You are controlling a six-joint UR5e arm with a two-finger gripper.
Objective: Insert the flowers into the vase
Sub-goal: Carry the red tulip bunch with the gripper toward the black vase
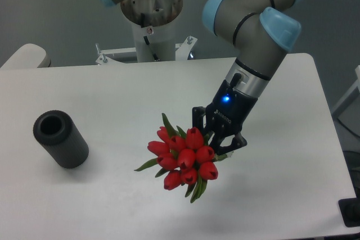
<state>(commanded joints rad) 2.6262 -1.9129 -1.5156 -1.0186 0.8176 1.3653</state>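
Note:
The flowers [183,158], a tight bunch of red tulip buds with thin green leaves, hang near the middle of the white table [112,88]. My gripper [216,136] is shut on the bunch from the upper right, its black fingers wrapped around the stems behind the buds. The vase [60,138], a dark grey thick-walled cylinder, stands at the left of the table with its round mouth facing up, well apart from the bunch and the gripper.
The arm's base column [151,21] rises at the table's back edge. A rounded white object [25,54] shows behind the table at far left. A dark object [350,213] sits beyond the table's right front corner.

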